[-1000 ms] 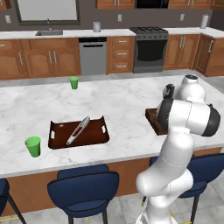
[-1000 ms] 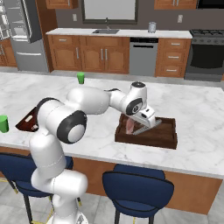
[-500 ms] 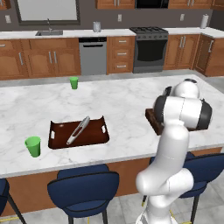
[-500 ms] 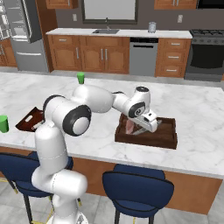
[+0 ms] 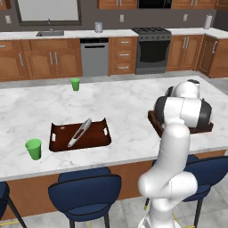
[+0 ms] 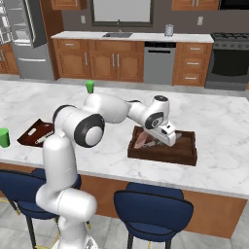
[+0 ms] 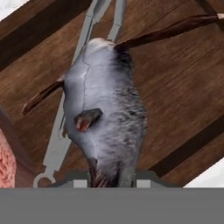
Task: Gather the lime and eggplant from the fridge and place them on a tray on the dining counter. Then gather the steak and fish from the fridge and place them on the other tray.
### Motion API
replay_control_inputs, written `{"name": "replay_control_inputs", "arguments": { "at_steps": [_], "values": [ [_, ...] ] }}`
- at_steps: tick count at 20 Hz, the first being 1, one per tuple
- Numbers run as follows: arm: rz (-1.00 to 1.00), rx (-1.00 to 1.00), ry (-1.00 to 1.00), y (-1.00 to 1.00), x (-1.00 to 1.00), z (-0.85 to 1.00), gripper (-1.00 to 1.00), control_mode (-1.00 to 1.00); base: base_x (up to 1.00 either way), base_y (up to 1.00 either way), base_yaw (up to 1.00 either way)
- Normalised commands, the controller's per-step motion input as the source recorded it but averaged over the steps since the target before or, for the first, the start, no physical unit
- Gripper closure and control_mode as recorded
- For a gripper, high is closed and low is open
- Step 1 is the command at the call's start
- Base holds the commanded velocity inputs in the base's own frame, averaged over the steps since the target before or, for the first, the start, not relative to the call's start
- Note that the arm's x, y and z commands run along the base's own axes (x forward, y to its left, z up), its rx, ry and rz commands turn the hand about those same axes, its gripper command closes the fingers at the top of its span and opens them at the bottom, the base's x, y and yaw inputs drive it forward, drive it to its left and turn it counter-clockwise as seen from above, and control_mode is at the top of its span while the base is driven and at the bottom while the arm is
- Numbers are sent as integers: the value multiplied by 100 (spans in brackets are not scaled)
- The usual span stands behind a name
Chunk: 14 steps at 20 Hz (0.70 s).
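Wooden cabinets (image 5: 40, 64) are set along the back wall, with a grey dishwasher (image 5: 94, 58), a black oven (image 5: 152, 51) and a sink (image 5: 50, 33) under a window (image 5: 48, 10). Blue stools (image 5: 84, 193) are lined up on a grey tiled floor (image 5: 129, 213).

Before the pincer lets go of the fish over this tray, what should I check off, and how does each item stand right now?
1. Pincer shut on the fish: ok.
2. Fish hanging over the tray, not the marble: ok.
3. Steak already in this tray: ok, pink meat at the hand view's left edge.
4. Tongs lying beneath the fish, could get in the way: not ok.
5. Fish touching the tray floor: cannot tell.
6. Tray fully on the dining counter: ok.
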Motion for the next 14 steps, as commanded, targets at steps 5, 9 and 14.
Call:
{"name": "replay_control_inputs", "arguments": {
  "at_steps": [5, 9, 14],
  "values": [
    [-2, 2, 0, 0, 0, 0, -100, -100, 0, 0, 0],
    [-5, 0, 0, 6, -17, 8, -100, -100, 0, 0, 0],
    [-10, 0, 0, 29, -26, 40, -100, -100, 0, 0, 0]
  ]
}}
